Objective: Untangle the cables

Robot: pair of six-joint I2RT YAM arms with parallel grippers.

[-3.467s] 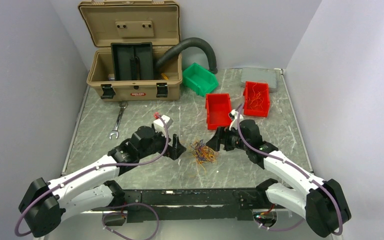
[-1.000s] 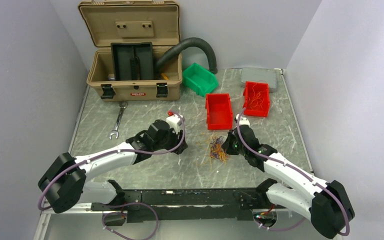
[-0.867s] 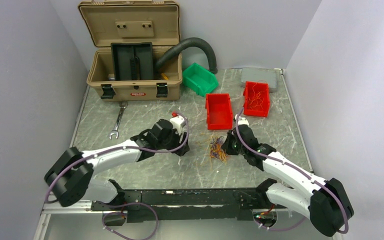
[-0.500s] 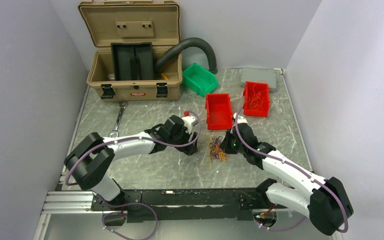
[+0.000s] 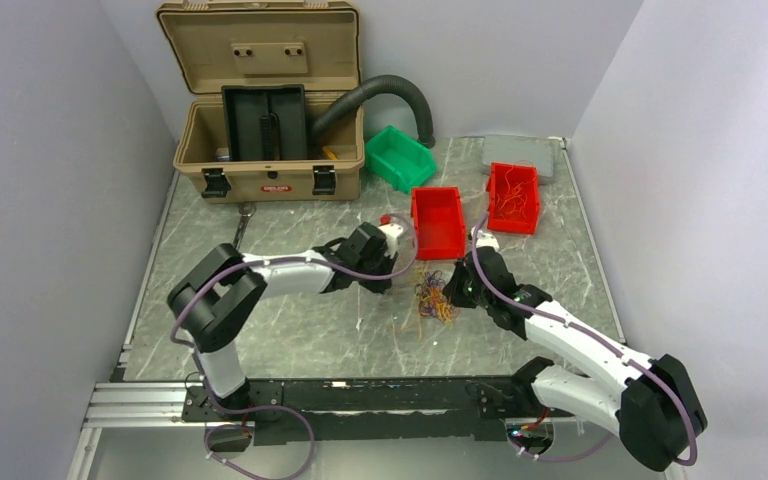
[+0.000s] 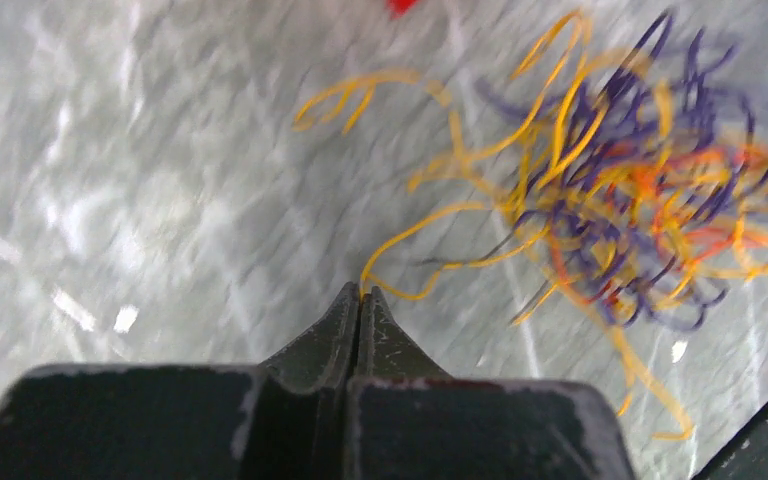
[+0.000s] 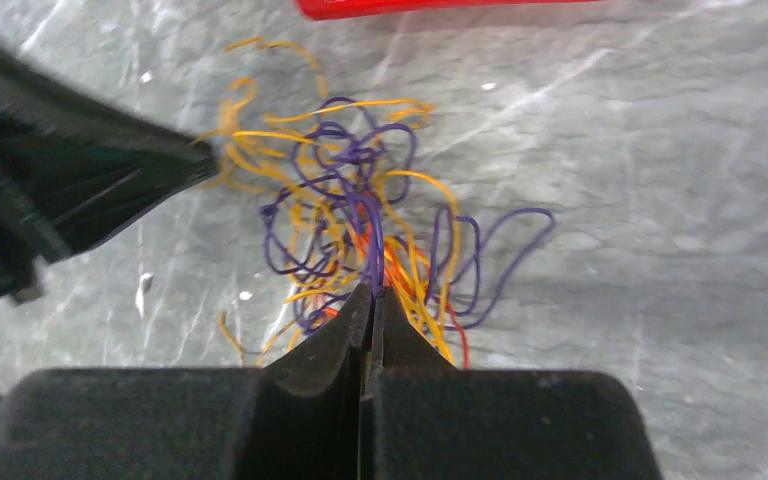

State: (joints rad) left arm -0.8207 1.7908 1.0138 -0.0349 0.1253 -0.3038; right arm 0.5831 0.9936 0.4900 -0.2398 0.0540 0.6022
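One tangle of cables (image 5: pixel 430 300) mid-desk (image 5: pixel 290 335), left tool (image 6: pixel 360 300) pinched on one yellow strand, right tool (image 7: pixel 372 295) clamped on several strands, two red bins (image 5: pixel 437 222) toward the far-right corner.

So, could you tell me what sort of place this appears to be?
Most likely a robotics lab test cell: a marbled table walled by grey panels, two arms mounted on a rail at its near edge, and props: an open tan toolbox, plastic bins, tangled cables.
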